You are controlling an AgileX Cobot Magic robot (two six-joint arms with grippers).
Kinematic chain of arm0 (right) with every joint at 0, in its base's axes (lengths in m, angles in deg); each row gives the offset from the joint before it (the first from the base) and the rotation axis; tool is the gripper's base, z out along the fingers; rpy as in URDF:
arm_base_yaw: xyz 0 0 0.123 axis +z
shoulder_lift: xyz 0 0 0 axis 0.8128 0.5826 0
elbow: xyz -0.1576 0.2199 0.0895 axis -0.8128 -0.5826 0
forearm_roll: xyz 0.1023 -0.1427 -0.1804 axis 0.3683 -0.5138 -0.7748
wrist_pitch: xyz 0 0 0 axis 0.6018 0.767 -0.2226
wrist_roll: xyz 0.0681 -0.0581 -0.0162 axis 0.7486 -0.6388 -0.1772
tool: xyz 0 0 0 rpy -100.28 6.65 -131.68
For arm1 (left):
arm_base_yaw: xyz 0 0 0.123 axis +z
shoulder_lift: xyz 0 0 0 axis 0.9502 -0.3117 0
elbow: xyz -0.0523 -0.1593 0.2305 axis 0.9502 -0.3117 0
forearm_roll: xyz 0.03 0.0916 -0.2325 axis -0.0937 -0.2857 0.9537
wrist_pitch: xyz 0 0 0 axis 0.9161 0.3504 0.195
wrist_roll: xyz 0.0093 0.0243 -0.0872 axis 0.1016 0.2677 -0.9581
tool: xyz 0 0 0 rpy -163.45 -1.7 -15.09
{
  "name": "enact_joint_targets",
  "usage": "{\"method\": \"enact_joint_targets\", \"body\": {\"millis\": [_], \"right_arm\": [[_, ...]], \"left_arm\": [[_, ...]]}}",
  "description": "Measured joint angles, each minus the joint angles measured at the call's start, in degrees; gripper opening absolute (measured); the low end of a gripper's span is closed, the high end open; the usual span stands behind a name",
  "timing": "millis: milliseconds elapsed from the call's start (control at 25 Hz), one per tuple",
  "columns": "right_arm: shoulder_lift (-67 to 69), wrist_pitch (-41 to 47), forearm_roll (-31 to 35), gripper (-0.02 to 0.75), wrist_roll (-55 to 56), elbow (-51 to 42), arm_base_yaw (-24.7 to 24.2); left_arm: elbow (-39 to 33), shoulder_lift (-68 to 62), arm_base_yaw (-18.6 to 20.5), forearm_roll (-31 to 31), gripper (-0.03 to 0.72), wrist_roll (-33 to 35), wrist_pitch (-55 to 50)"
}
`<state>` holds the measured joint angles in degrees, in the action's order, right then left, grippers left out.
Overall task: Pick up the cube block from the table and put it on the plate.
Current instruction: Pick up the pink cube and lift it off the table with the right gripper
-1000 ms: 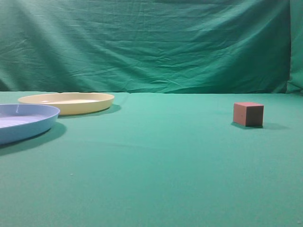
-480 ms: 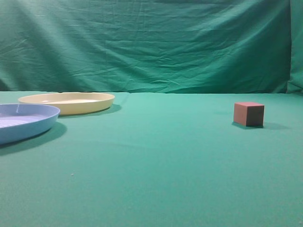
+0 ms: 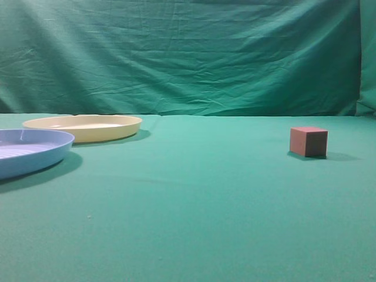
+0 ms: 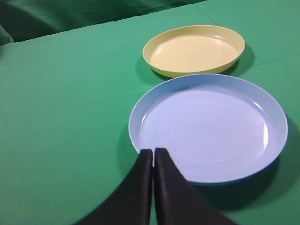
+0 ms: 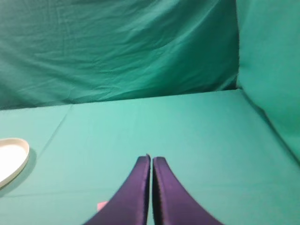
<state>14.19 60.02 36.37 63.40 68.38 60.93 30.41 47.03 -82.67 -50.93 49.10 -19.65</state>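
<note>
Blue plate (image 3: 32, 150) cut off by left edge in exterior view, yellow plate (image 5: 11, 159) cut by left edge in right wrist view, cube (image 5: 101, 205) there just a pinkish sliver mostly hidden behind right gripper (image 5: 151, 161), left gripper (image 4: 153, 154) covers blue plate's near rim.

Two plates are counted on the table (image 3: 194, 205): one pale-yellow plate (image 3: 82, 126) and one light-blue plate (image 3: 29, 150). One cube block (image 3: 308, 141) is seen. Two pincers are counted, a left pincer (image 4: 153, 152) and a right pincer (image 5: 151, 159).
</note>
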Motion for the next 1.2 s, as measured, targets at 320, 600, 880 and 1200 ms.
{"method": "enact_joint_targets", "body": {"millis": [320, 600, 880, 1200], "right_arm": [[17.9, 13.1, 0.0, 0.000, -13.0, 8.1, 4.9], [38.5, 18.7, -2.8, 0.000, -17.1, 18.7, 9.2], [52.8, 9.2, -1.3, 0.268, -17.5, 23.4, 13.6], [68.2, 9.0, 5.6, 0.642, -17.5, 29.5, 13.6]], "left_arm": [[0.0, 0.0, 0.0, 0.0, 0.000, 0.0, 0.0], [0.0, 0.0, 0.0, 0.0, 0.000, 0.0, 0.0], [0.0, 0.0, 0.0, 0.0, 0.000, 0.0, 0.0], [0.0, 0.0, 0.0, 0.0, 0.000, 0.0, 0.0]]}}
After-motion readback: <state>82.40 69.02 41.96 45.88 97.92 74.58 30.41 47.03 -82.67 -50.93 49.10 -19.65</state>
